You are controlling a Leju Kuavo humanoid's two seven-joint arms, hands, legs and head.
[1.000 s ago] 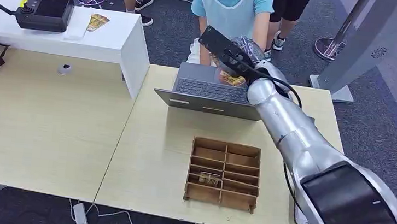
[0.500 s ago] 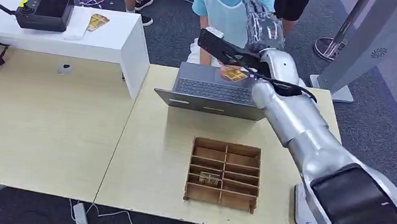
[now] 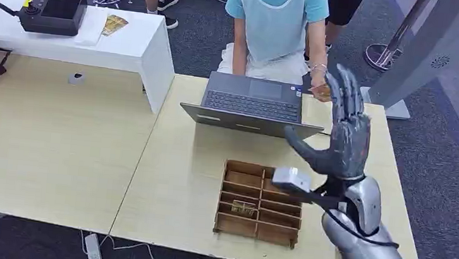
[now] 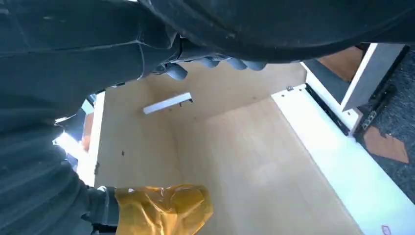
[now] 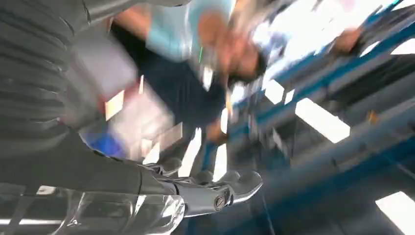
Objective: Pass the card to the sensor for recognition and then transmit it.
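The card (image 3: 321, 91) is seen in the hand of a person (image 3: 275, 20) sitting at the far edge of the bench (image 3: 179, 163), beside the laptop (image 3: 252, 103). From this the handover is judged complete; no sensor can be identified with certainty, so the recognition step cannot be confirmed. A second card-like item is noted in a compartment of the wooden tray (image 3: 260, 202), and whether further cycles are required cannot be told.

The right hand (image 3: 340, 137) is raised above the bench to the right of tray and laptop, palm upright, fingers (image 3: 346, 93) spread wide and thumb apart. Nothing is held and nothing is touched. The right wrist view is blurred and nothing further is gained from it.

The left hand (image 4: 58, 147) is seen hanging low beside the bench. Its fingers are open.
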